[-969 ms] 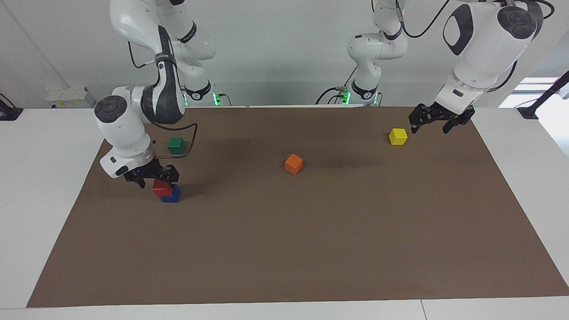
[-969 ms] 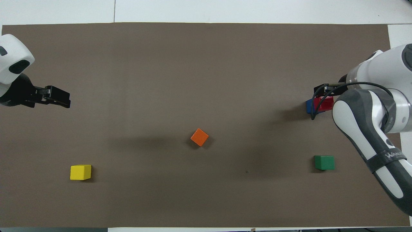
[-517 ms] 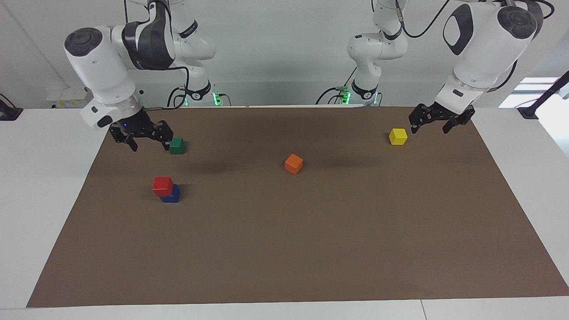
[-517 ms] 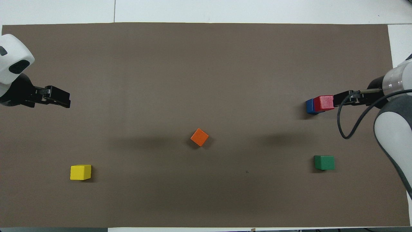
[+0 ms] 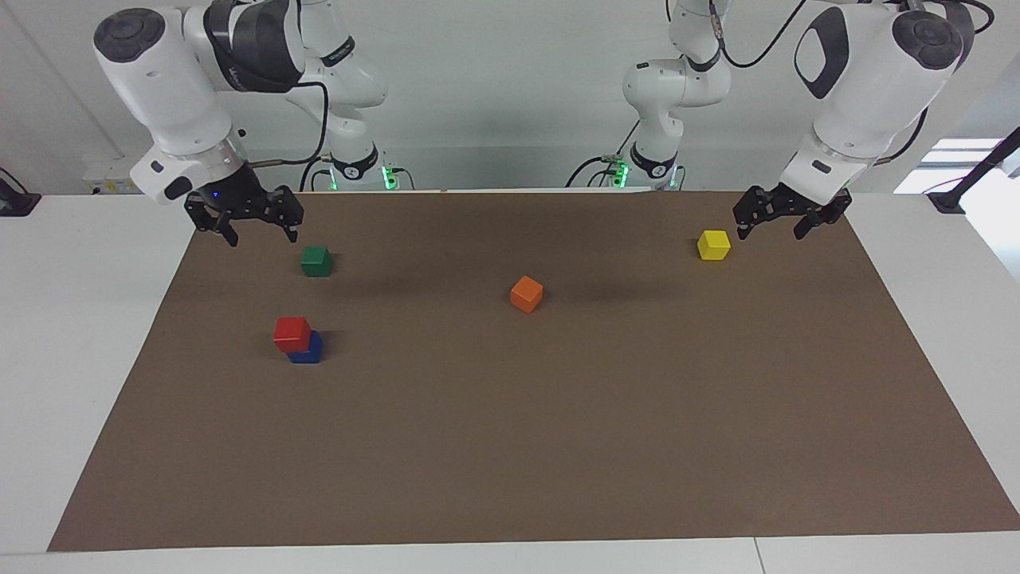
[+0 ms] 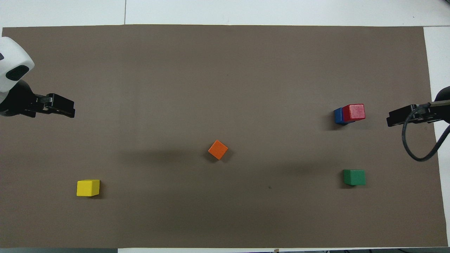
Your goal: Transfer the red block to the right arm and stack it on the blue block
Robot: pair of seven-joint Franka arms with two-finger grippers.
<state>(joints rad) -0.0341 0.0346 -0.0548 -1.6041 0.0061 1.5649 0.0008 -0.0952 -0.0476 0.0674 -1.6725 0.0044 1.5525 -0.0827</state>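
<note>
Sat stacked: red block (image 5: 292,333) on blue block (image 5: 307,351), at five o'clock from empty, spread right gripper (image 5: 253,224).

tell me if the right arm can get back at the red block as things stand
Probably yes. The red block sits uncovered on the blue block, and the right gripper, open and empty, hangs above the mat's edge with the stack nearby.

The red block (image 5: 292,333) sits on the blue block (image 5: 309,351), both claws empty.
</note>
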